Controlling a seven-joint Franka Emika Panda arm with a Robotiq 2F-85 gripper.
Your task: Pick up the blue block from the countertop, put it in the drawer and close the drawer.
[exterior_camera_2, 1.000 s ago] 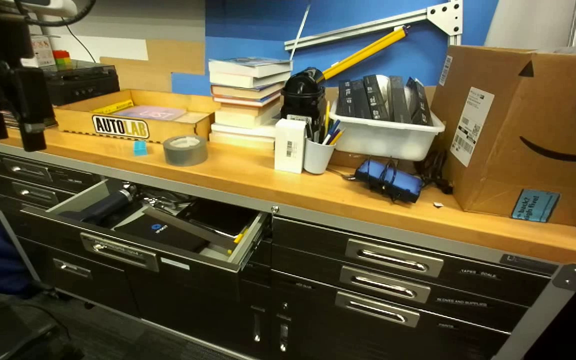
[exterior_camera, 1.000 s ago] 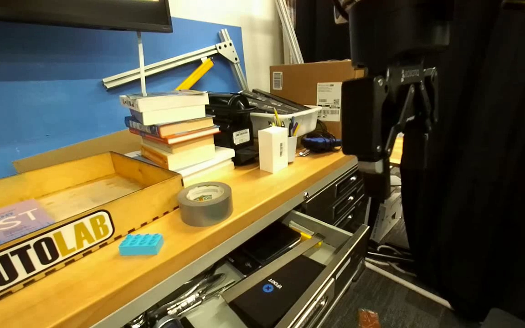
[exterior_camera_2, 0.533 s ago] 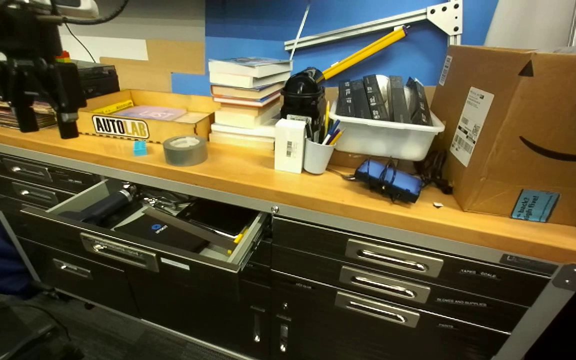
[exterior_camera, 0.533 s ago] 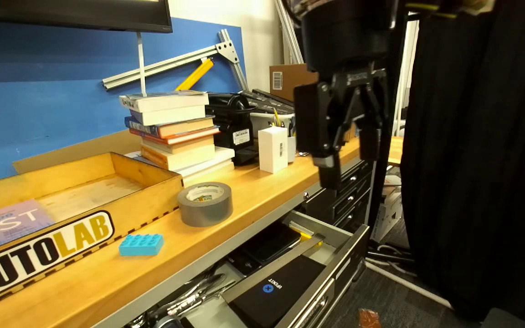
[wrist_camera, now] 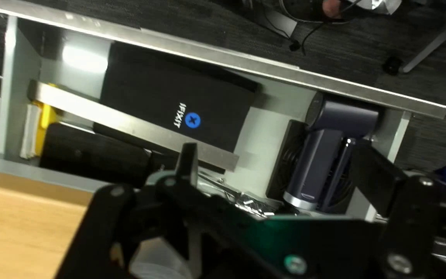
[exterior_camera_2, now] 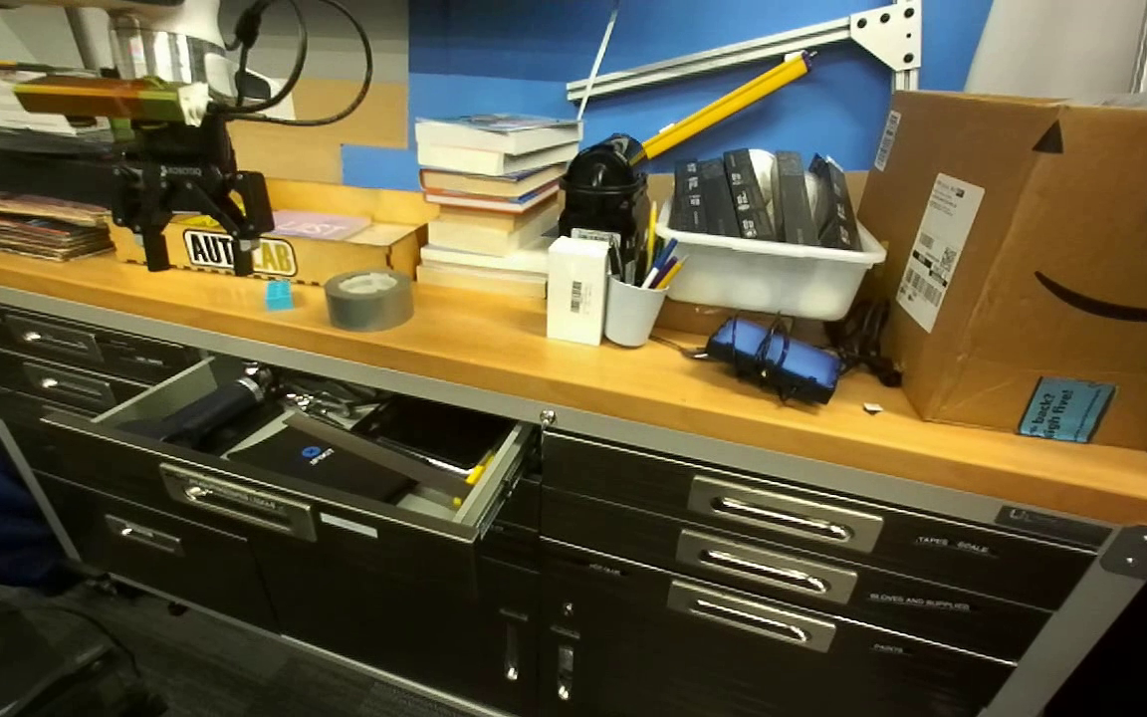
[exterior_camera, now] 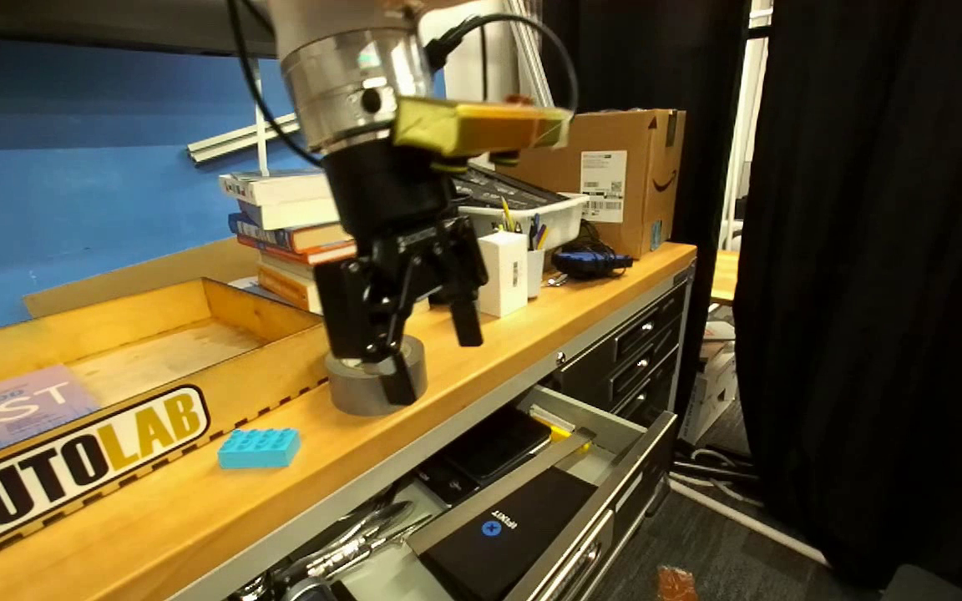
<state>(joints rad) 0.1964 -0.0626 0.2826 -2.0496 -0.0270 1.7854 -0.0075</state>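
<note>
Light-brown wooden countertop [exterior_camera_2: 479,339]: stretched along the scene, thick-edged; nothing on it is seen to have shifted.

Wide, shallow, dark-grey metal drawer [exterior_camera_2: 404,543]: pulled out below the countertop, unchanged. In the wrist view, a flat black box [wrist_camera: 149,77] and a dark violet-grey tool [wrist_camera: 319,166] are held inside; the pale strip of bottom between them is judged a likely landing place for the small, rectangular, light-blue studded block [exterior_camera: 258,448].

Shallow wooden AUTOLAB tray [exterior_camera_2: 349,256]: set behind the block.

Black two-fingered gripper [exterior_camera_2: 199,261]: just carried mostly in towards the wall, nearer the block in both exterior views than half a second ago. Tips apart, nothing held. The reach is judged to be under way; whether countertop or drawer lies directly beneath cannot be settled.

Thick grey tape roll [exterior_camera: 356,391]: laid flat near the block, overlapped by a finger in an exterior view; contact cannot be told. A knock is risked by early lowering.

Blue block: left on the countertop, ungrasped and unmoved, outside the wrist view. Further travel, then lowering, are judged to be needed; placing and drawer-closing remain undone.
</note>
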